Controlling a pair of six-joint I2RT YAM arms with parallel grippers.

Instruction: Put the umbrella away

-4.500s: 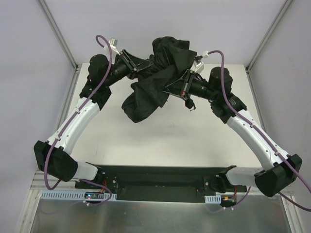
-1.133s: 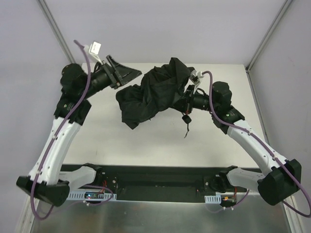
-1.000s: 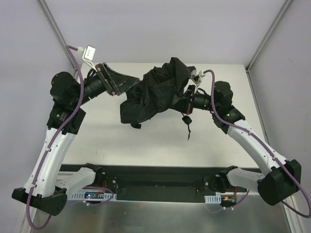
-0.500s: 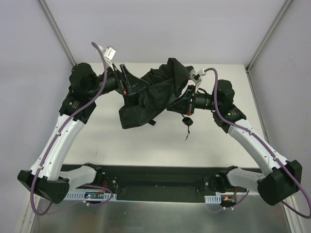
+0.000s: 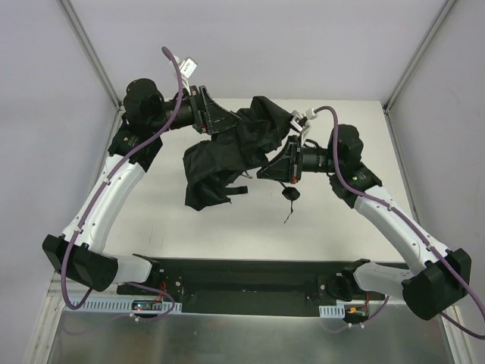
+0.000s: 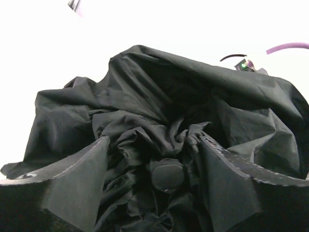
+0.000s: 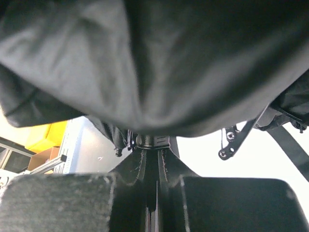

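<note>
The black umbrella [image 5: 231, 152] hangs above the table as a crumpled, half-collapsed canopy. My left gripper [image 5: 226, 125] is open at its upper left. In the left wrist view both fingers [image 6: 72, 183] straddle bunched fabric [image 6: 159, 96], with the umbrella's round cap [image 6: 167, 174] between them. My right gripper [image 5: 267, 173] is shut on the umbrella's thin shaft [image 7: 153, 145] under the canopy [image 7: 145, 63]. The small handle [image 5: 290, 195] and its cord dangle below the right gripper. Two metal rib ends [image 7: 227, 145] show at the right.
The white table [image 5: 326, 220] lies below, bounded by metal frame posts [image 5: 91, 53] and pale walls. A black base rail [image 5: 250, 277] runs along the near edge. A strap [image 5: 241, 189] sticks out of the canopy's lower edge.
My left arm has swung in from the left, and its open jaws now straddle the canopy's top. The right gripper stayed shut on the shaft while the umbrella shifted slightly lower.
</note>
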